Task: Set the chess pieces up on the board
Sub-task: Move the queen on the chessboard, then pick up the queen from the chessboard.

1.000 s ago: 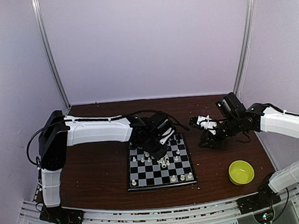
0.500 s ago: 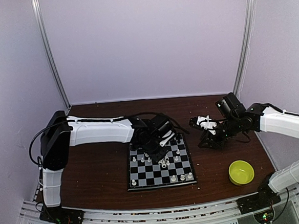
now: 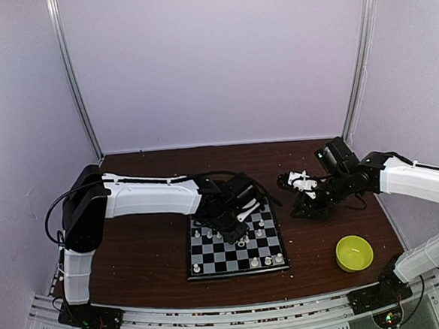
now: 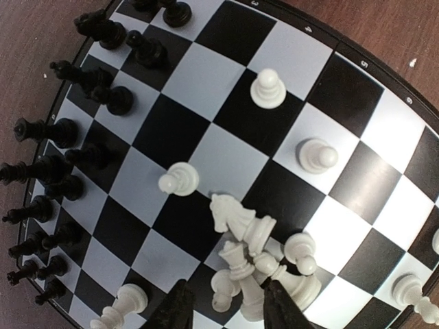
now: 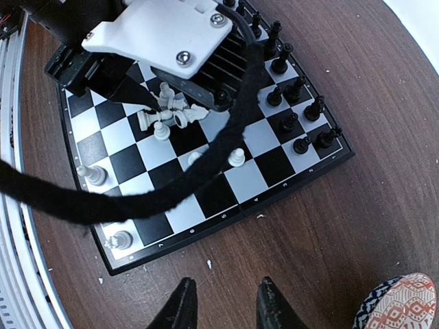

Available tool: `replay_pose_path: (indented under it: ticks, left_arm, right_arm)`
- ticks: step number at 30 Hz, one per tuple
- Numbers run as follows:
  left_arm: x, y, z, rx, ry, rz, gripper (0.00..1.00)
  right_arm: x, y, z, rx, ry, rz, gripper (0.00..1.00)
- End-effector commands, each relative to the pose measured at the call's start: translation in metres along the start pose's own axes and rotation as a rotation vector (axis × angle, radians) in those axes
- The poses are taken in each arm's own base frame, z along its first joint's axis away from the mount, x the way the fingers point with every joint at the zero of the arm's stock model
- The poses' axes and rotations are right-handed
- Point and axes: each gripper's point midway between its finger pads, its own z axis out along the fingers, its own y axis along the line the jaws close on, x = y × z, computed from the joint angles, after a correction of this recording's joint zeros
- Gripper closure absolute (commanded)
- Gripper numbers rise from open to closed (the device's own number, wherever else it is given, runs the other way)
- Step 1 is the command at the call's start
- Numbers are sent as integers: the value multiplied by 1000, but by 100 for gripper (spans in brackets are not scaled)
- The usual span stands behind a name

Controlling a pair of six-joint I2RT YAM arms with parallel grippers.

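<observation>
White chess pieces toppled flat | left pincer part-open astride | right pincer part-open, empty

Robot lab cell: plain lilac walls, metal corner posts, aluminium base rail, 2 arms.

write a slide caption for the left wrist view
Left gripper open over a heap of jumbled white pieces on the board, black pieces lined up along one edge
</observation>
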Motion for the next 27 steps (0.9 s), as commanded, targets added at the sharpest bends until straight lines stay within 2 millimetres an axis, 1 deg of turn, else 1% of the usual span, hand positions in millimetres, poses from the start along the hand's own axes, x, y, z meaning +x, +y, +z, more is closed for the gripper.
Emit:
replay_pose_path:
  ticks: [1,14,20,27]
  left_arm:
    - [6,0,-1,-33,17,28,64]
    - [30,-3,-7,-41,48,3,63]
    - [24,-13,-10,18,-2,25,64]
    - [18,-15,-4,24,-6,52,65]
  right_arm:
    - [2,-3,1,9,7,-5,71]
    - [3,-4,3,10,12,1,71]
    - [3,-4,3,10,15,2,71]
    - [4,-4,4,11,18,3,71]
